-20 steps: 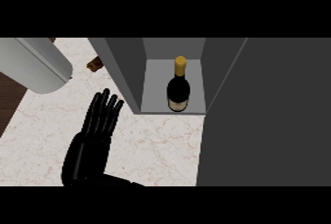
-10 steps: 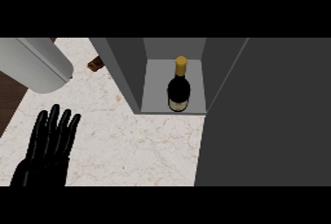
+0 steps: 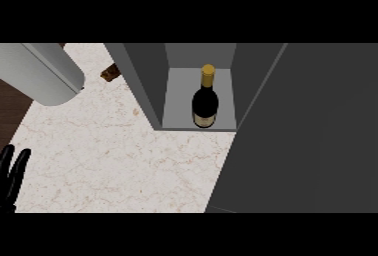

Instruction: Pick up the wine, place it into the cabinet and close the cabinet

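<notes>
Head view gives me a steep look down onto the pale marbled tabletop (image 3: pixel 125 160). I see the wine (image 3: pixel 205 100) standing upright inside the grey cabinet (image 3: pixel 148 85), on its light inner floor, between the left wall and the right wall of the open compartment. Its gold-capped neck points toward the back, and the dark body with a label sits near the front edge of that floor. Nothing is touching the bottle.

A large dark grey panel, the cabinet door (image 3: pixel 310 135), fills the right side of my view and stands swung open, leaving the compartment exposed.

My left hand (image 3: pixel 10 172) shows only at the lower left edge, black fingers straight and apart, pointing up, holding nothing, well apart from the cabinet. I cannot find my right hand anywhere in this view.

At the upper left I see a light grey cylinder-shaped object (image 3: pixel 44 72) lying over the tabletop's edge, and just beside it, near the cabinet's left wall, a small brown item (image 3: pixel 111 74) that I cannot identify.
</notes>
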`<state>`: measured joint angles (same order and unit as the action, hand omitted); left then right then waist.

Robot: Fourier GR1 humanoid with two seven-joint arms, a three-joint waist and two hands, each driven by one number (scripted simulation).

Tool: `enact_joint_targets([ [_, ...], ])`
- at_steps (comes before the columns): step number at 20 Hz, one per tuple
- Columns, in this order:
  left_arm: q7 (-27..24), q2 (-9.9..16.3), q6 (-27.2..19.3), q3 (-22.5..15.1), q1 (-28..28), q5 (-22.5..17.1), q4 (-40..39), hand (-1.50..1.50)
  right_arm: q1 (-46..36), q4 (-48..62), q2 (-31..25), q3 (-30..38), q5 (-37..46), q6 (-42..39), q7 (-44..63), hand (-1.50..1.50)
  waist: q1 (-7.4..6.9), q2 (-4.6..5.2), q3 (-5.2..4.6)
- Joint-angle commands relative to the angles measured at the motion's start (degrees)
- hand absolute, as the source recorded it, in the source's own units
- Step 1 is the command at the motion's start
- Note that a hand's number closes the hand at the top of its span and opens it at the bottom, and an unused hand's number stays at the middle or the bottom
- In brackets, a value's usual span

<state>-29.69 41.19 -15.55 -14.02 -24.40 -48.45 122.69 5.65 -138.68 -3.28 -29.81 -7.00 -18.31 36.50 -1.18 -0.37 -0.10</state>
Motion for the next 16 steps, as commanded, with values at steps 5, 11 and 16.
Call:
enact_joint_targets([
  [5, -3.41, 2.53, 12.97, 12.13, -11.63, -4.79, -0.40, -1.50, -11.88, 5.52, 3.21, -14.91, 15.51, 12.78, 0.54, 1.50, -0.59, -0.11, -0.01],
  [11, -1.73, 1.90, 16.89, 16.88, -13.41, -6.28, 0.26, -1.50, -29.73, 14.38, 3.26, -18.25, 18.36, 25.44, 5.27, 1.50, -0.59, 0.07, -0.01],
  [16, 2.66, 3.41, 20.43, 23.20, -13.68, -10.89, 0.34, -1.50, -42.69, 22.07, 3.27, -14.03, 13.14, 35.16, 6.78, 1.50, -0.57, 0.23, 0.03],
])
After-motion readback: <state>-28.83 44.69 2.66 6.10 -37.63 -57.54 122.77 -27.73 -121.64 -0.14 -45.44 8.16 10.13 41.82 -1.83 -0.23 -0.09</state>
